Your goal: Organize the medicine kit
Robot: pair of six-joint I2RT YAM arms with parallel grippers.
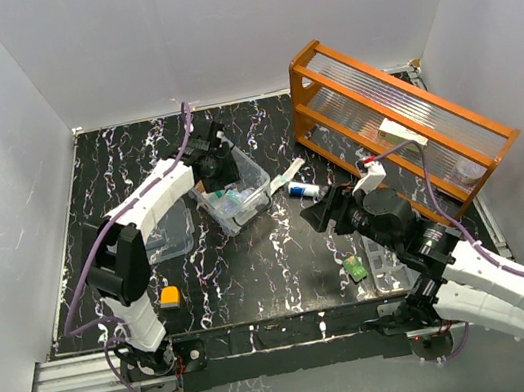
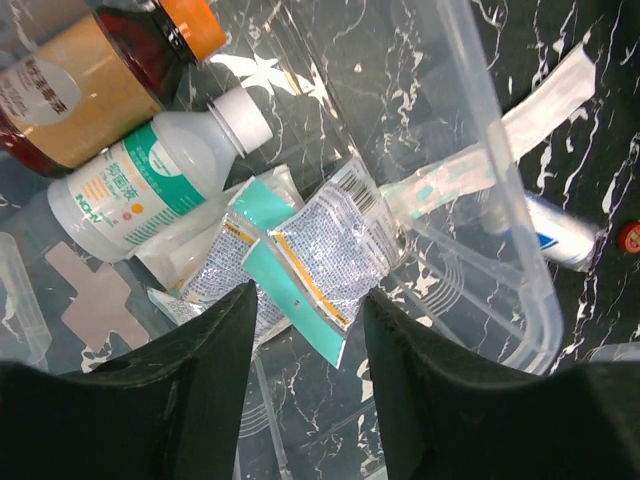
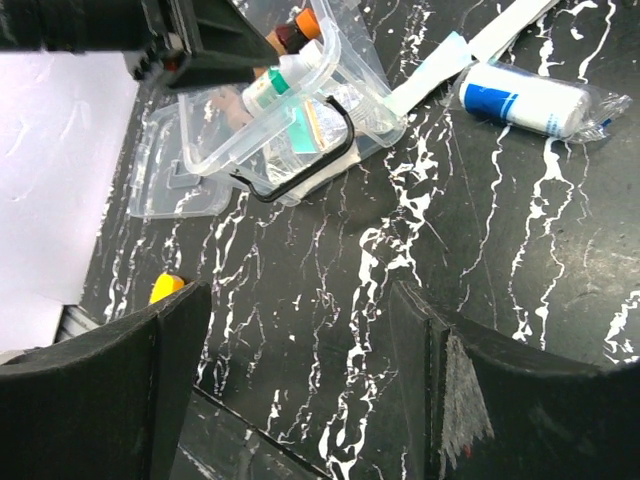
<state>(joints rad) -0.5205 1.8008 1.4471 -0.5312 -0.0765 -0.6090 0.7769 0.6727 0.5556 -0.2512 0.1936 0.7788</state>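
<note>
The medicine kit point(image 1: 251, 180) stands lidless on the tabletop point(image 1: 256, 278), toward the far edge and a little left of the middle. Its long axis appears to run from far-left to near-right. Its clear lid point(image 1: 170, 238) lies flat just beside it on the side toward the left edge. The left arm point(image 1: 155, 194) is plainly the nearer one. It reaches from the near-left corner up and over the box, wrist bent so that the left gripper point(image 2: 305, 300) points down into it. The right arm point(image 1: 479, 274) stretches in from the near-right corner. It stops well short of the box, with the right gripper point(image 3: 300, 300) spread wide over bare tabletop, holding nothing. The left jaws stand partly apart with nothing pinched between them. Directly beyond the gap, on the box floor, lie foil sachets point(image 2: 335, 245), skewed across the line between the two fingers. A brown bottle point(image 2: 80, 100) and a white bottle point(image 2: 140, 185) rest farther in. A wrapped bandage roll point(image 3: 525, 100) lies outside the box, toward the right edge, nearer the right gripper.
</note>
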